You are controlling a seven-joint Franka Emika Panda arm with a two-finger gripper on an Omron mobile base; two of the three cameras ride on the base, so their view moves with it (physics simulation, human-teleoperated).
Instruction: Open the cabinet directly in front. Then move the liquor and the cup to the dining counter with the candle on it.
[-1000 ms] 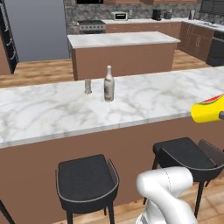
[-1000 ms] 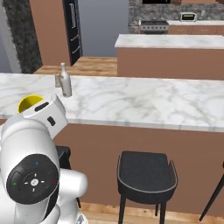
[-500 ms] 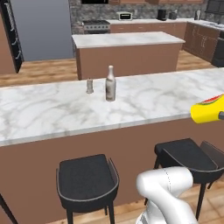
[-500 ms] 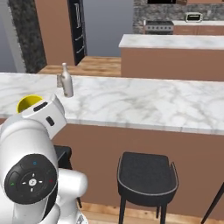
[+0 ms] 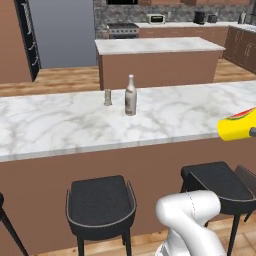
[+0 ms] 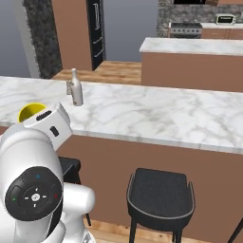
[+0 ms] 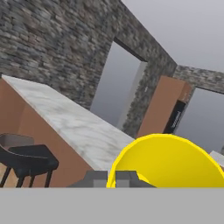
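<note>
the gripper (image 7: 116, 178) is closed on the rim of the yellow cup (image 5: 239, 125), held sideways in the air beside the marble desk (image 5: 60, 125), where the liquor bottle (image 5: 130, 96) stands upright near the small candle (image 5: 107, 97).

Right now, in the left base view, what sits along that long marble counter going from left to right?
candle → liquor → cup, held out sideways at the right edge, over the dining counter's near edge.
</note>
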